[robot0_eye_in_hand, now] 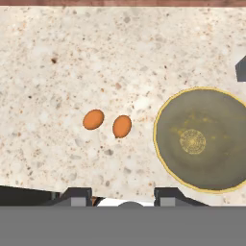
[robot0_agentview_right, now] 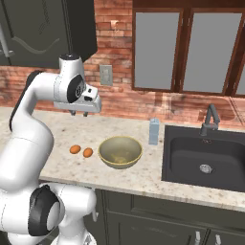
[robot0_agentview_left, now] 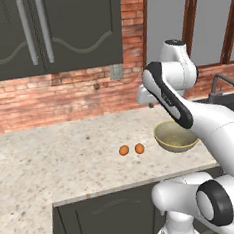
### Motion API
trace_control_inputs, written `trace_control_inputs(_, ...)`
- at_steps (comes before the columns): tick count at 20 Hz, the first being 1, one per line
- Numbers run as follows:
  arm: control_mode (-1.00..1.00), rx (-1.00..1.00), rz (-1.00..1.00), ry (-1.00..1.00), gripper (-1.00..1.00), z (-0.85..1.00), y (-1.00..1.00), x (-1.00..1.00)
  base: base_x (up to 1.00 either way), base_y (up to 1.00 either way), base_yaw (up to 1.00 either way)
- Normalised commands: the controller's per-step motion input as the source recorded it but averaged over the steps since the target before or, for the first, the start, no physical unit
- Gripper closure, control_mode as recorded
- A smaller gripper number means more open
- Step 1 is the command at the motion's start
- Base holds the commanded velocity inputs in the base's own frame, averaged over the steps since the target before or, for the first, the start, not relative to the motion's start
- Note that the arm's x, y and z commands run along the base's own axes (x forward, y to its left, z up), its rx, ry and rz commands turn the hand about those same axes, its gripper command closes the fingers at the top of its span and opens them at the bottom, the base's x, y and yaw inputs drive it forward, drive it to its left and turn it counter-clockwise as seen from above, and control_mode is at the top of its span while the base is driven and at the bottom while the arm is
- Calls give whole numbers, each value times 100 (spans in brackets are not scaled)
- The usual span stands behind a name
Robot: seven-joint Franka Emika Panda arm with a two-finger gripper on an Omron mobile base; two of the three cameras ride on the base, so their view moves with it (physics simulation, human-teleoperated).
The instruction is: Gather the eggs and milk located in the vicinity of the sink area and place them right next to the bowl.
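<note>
Two orange-brown eggs (robot0_agentview_left: 124, 150) (robot0_agentview_left: 139, 148) lie side by side on the speckled counter, just left of the olive-tan bowl (robot0_agentview_left: 175, 138). From the right I see the same eggs (robot0_agentview_right: 75, 149) (robot0_agentview_right: 87, 152) and bowl (robot0_agentview_right: 120, 151), with the pale blue milk (robot0_agentview_right: 153, 131) standing upright between the bowl and the dark sink (robot0_agentview_right: 206, 158). My gripper (robot0_agentview_right: 79, 114) hangs high above the eggs, pointing down. From the hand, the eggs (robot0_eye_in_hand: 93, 119) (robot0_eye_in_hand: 122, 126) and the empty bowl (robot0_eye_in_hand: 199, 139) lie far below my gripper (robot0_eye_in_hand: 122, 199), whose fingers stand apart and hold nothing.
A brick wall backs the counter, with dark cabinets above on the left and windows over the sink. The angular faucet (robot0_agentview_right: 209, 119) rises behind the basin. The counter's front edge (robot0_agentview_left: 135, 185) runs close below the eggs. Bare counter stretches to the left.
</note>
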Motion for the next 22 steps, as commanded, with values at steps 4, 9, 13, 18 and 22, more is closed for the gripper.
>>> trace_control_inputs(4, -100, 0, 0, 1, -100, -5, 0, -4, 0, 0, 0)
trace_control_inputs(9, -100, 0, 0, 0, -100, -24, 3, -1, 0, 0, 0)
trace_control_inputs(13, -100, 0, -5, 0, -100, -21, -19, -1, 0, 0, 0)
trace_control_inputs(18, -100, 0, -7, 5, -100, -43, 7, 1, 0, 0, 0)
trace_control_inputs(22, -100, 0, -11, 4, -100, -46, 14, 0, 0, 0, 0)
